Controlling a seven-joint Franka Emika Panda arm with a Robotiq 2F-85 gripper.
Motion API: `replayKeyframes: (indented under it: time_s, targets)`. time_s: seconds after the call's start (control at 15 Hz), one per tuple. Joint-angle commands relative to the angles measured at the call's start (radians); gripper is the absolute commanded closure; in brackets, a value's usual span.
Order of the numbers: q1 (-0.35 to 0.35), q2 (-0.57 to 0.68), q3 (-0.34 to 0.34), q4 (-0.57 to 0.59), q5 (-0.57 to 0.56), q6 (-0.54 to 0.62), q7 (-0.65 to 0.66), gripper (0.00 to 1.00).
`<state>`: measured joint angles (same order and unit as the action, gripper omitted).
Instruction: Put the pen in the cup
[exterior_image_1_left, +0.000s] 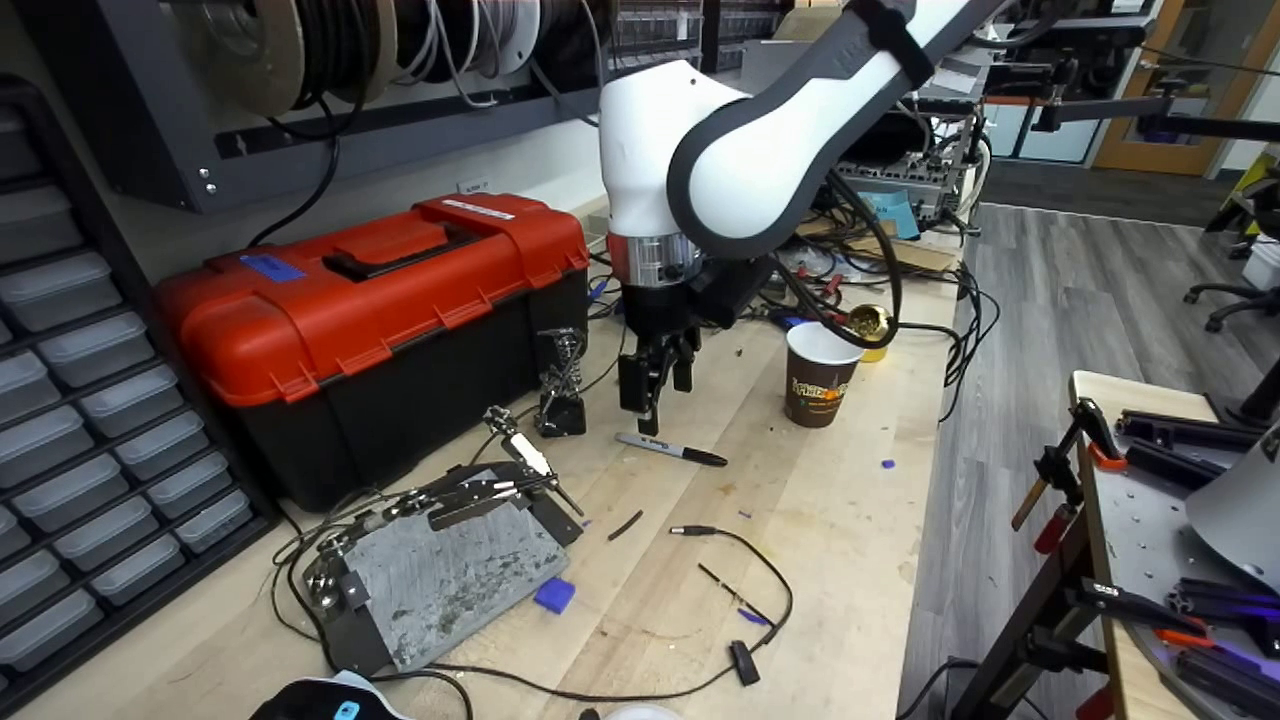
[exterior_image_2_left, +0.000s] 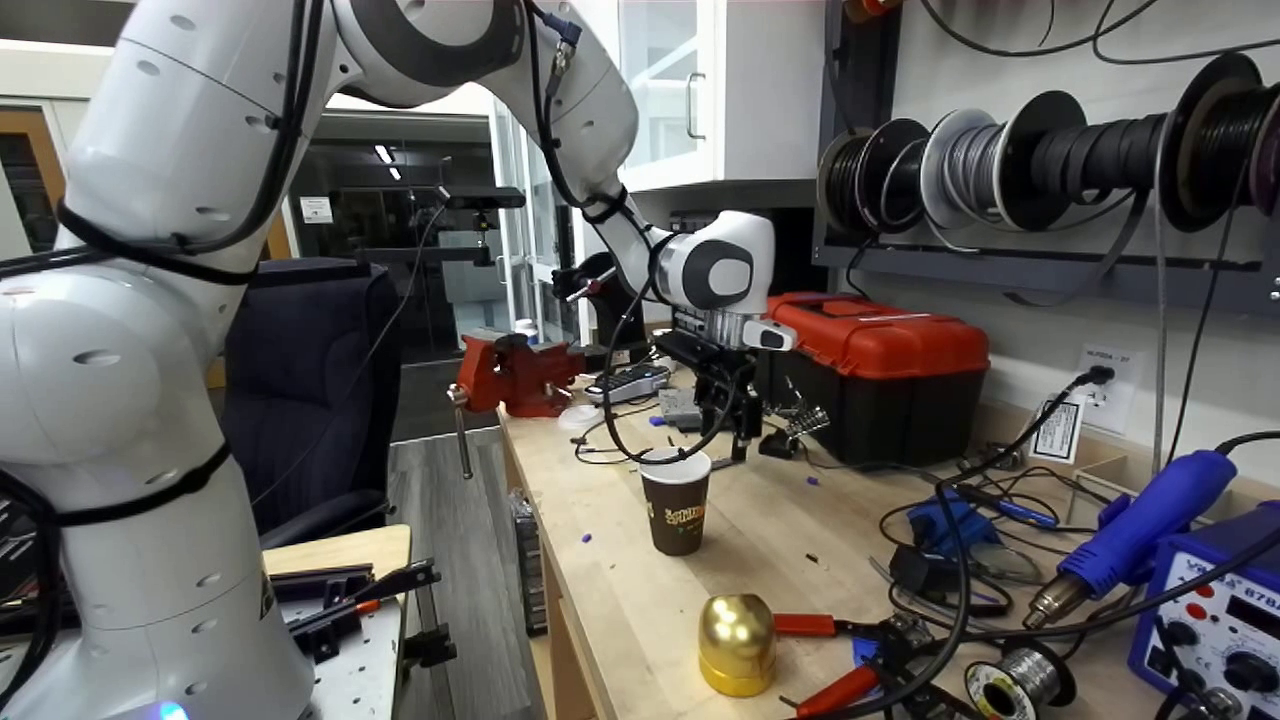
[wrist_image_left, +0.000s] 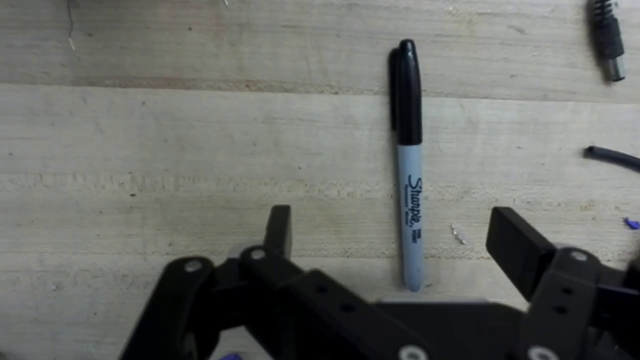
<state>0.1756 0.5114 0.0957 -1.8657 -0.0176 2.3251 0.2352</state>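
Note:
The pen, a marker with a grey body and black cap, lies flat on the wooden table; it shows in the wrist view (wrist_image_left: 411, 200) and in an exterior view (exterior_image_1_left: 672, 450). In an exterior view (exterior_image_2_left: 727, 464) it is partly hidden behind the cup. The cup, a brown paper cup with a white rim and inside, stands upright in both exterior views (exterior_image_1_left: 818, 388) (exterior_image_2_left: 677, 510), some way from the pen. My gripper (wrist_image_left: 390, 227) is open and empty above the pen's grey end. Its fingers stand on either side of the pen, apart from it; it also shows in an exterior view (exterior_image_1_left: 666, 408).
A red and black toolbox (exterior_image_1_left: 390, 320) stands by the wall. A small metal stand (exterior_image_1_left: 562, 390) is close to the gripper. A grey plate with clamps (exterior_image_1_left: 450, 580) and a loose black cable (exterior_image_1_left: 785, 590) lie nearer. A gold cap (exterior_image_2_left: 737, 640) and red-handled pliers (exterior_image_2_left: 805, 625) lie past the cup.

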Motion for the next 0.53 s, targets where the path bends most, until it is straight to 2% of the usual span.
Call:
replayKeyframes:
  time_s: [0.0,0.47]
  targets:
    - [0.030,-0.024,-0.033,-0.043,-0.055,0.047,0.007,0.00]
    - [0.072,-0.027,-0.049,-0.047,-0.155,0.047,0.034,0.00]
